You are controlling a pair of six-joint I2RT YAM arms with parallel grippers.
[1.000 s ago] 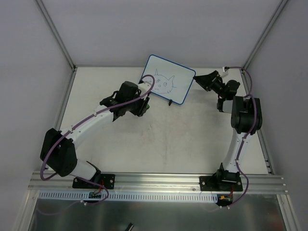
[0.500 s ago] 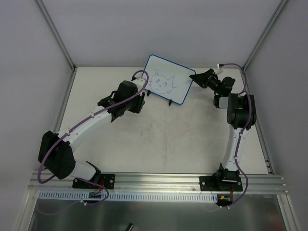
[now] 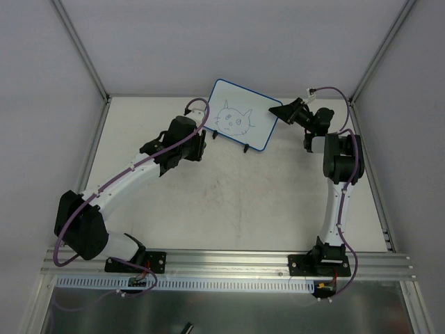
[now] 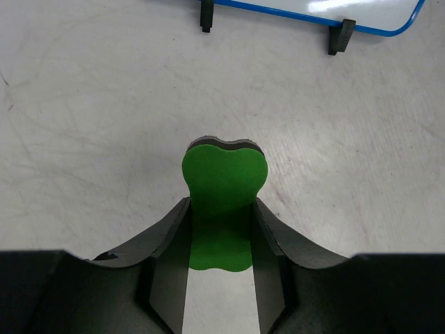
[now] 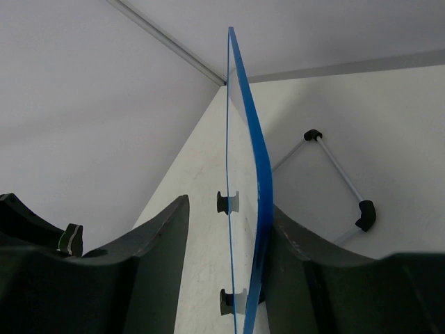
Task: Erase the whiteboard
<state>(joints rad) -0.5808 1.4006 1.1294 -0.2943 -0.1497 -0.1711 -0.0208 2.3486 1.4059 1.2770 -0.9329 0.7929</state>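
Observation:
The whiteboard (image 3: 243, 120), white with a blue rim and a cat-face drawing, stands tilted on two black feet (image 4: 341, 36) at the back of the table. My left gripper (image 3: 199, 147) hovers just in front of its left end, shut on a green bone-shaped eraser (image 4: 224, 182) that sticks out past the fingertips. My right gripper (image 3: 280, 111) straddles the board's right edge (image 5: 262, 182). Its jaws are open: one finger (image 5: 306, 250) lies against the blue rim, the other (image 5: 156, 243) stands apart from the board.
Grey enclosure walls (image 3: 167, 42) close in the table at the back and both sides. A thin white rod with black ends (image 5: 337, 167) lies on the table behind the board. A metal rail (image 3: 229, 261) runs along the near edge.
My right gripper has moved back and left onto the board's right edge, and its jaws have narrowed around it. My left arm has shifted slightly toward the board, holding the eraser.

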